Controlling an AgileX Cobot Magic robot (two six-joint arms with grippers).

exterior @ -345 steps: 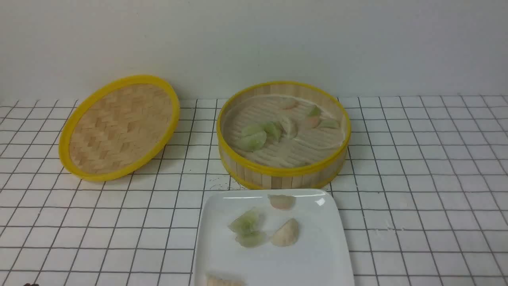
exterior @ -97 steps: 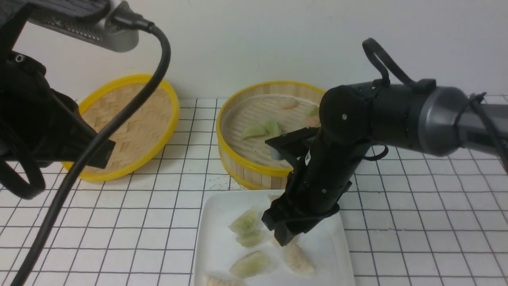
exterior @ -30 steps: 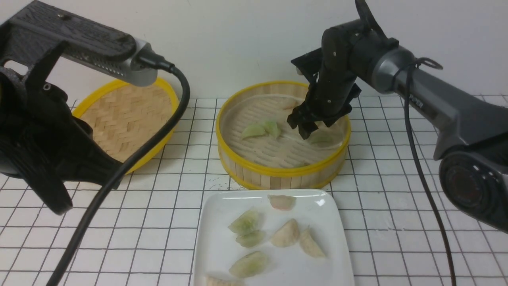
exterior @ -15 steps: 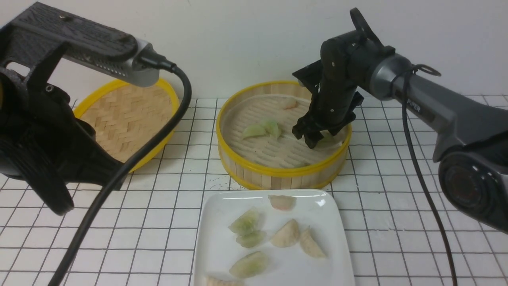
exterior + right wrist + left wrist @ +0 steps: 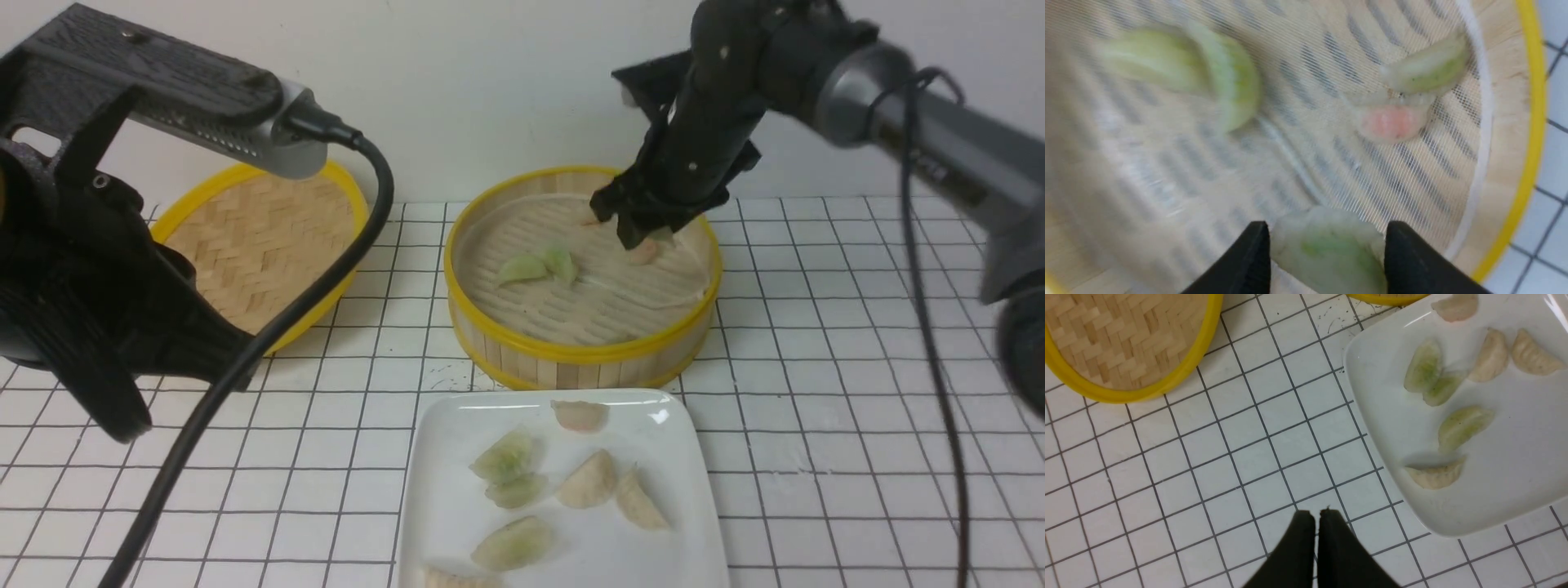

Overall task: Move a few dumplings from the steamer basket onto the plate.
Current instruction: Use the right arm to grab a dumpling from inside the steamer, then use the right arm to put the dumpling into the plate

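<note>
A: Is the right gripper carrying anything? From the front I see only black fingers over the far right of the steamer basket.

B: The right wrist view settles it. A pale green dumpling is pinched between the two fingers, touching both. Part of it runs out of frame, so I can't call its long axis.

A: And the plate?

B: It sits on the robot's side of the basket, just beside the near wall — so from the jaws the drop spot lies toward the robot and down. The front and left wrist views show that; the right wrist view sees the basket and some tiles, but no plate.

A: Is there room on it?

B: Seven dumplings lie there, mostly centre and left. The right strip looks bare, so I'd aim there.

A: The left gripper is nearer the plate.

B: Nearer, yes — it hovers over the tiled table just off the plate's left edge, but it is clenched on nothing. The carry is the right arm's. In the basket lie a green pair and a pink dumpling with a green one touching it.
</note>
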